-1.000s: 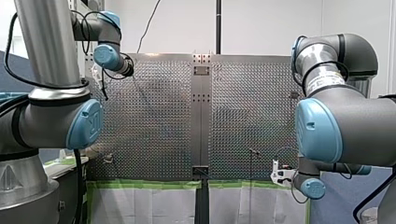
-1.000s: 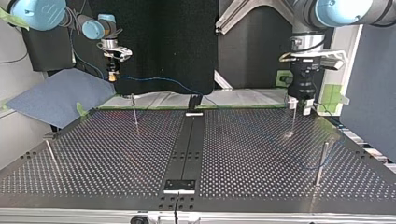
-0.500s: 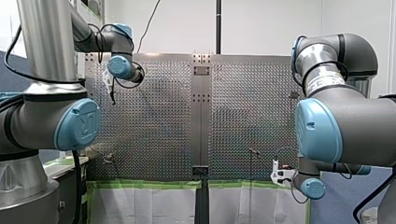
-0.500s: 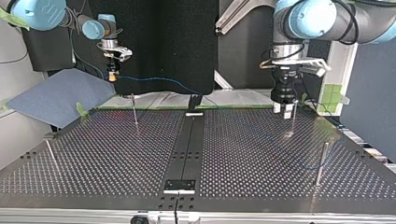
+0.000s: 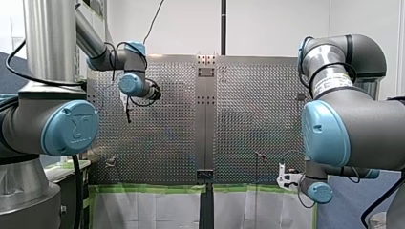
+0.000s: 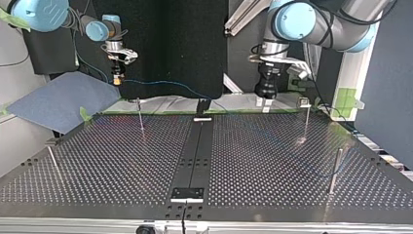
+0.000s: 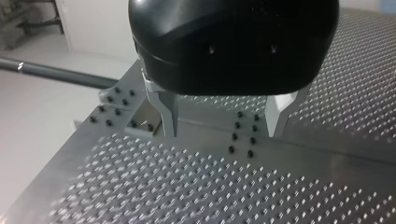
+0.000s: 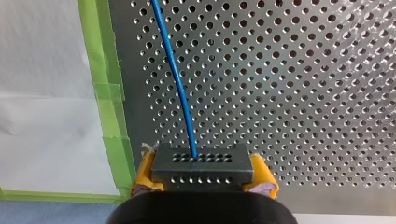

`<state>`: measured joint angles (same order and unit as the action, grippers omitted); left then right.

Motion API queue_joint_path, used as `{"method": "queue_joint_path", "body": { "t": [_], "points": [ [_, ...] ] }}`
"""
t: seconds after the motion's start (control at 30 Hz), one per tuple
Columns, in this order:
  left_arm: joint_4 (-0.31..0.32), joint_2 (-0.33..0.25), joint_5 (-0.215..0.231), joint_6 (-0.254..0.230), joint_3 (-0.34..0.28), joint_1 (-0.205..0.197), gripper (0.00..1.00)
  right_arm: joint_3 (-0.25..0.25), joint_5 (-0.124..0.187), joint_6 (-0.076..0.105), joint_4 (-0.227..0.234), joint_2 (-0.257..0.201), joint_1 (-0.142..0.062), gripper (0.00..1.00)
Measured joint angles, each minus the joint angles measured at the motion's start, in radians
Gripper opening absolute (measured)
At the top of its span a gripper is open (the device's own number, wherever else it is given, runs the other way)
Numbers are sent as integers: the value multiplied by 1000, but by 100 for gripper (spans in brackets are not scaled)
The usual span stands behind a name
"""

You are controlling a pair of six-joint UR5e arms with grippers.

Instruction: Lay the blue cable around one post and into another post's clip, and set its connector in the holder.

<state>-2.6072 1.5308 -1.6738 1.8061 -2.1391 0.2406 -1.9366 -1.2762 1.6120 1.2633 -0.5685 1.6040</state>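
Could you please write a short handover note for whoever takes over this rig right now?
Right claw: shut on the connector, yellow pads either side, by the table's taped edge; the blue cable runs from it over the table.
Left claw: open, empty, above the table to one side of the centre strip.
Done: connector grasped. Top view shows a cable from the clip-topped post towards the thick post's side; a faint blue trace lies near the thick post, wrapping unclear.
Left: route round the thick post if not already done, seat the connector.
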Motion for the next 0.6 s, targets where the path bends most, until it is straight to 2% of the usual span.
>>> {"method": "queue_joint_path", "body": {
  "t": [0.6],
  "points": [
    [148,148,-4,44,15,148,93,0,-1,-1,-1,0,1,0]
  ]
}}
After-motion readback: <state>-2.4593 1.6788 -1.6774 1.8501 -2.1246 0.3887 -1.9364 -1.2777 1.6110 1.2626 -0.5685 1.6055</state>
